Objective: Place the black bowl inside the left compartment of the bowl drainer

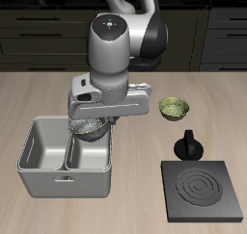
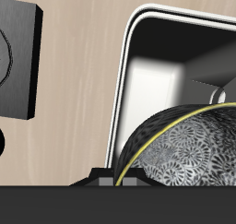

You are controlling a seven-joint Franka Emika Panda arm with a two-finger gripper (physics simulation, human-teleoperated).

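Observation:
The black bowl (image 1: 92, 131), dark with a grey-white speckled inside, hangs tilted just above the bowl drainer (image 1: 60, 184). It is over the left compartment (image 1: 93, 157), the bin nearer the stove plate. My gripper (image 1: 95, 121) is shut on the bowl's rim, though the arm's body hides the fingers in the exterior view. Seen from the wrist, the bowl (image 2: 189, 149) shows close up with a yellowish rim line. Behind it lie the drainer's rim (image 2: 123, 80) and the deep grey bin (image 2: 171, 66). My gripper (image 2: 132, 177) meets the bowl's edge there.
A green patterned bowl (image 1: 174, 107) sits farther back beside the arm. A small black knobbed object (image 1: 189, 144) stands between it and the flat black stove plate (image 1: 203, 190), which also appears in the wrist view (image 2: 17, 62). The drainer's other bin (image 1: 43, 149) holds nothing.

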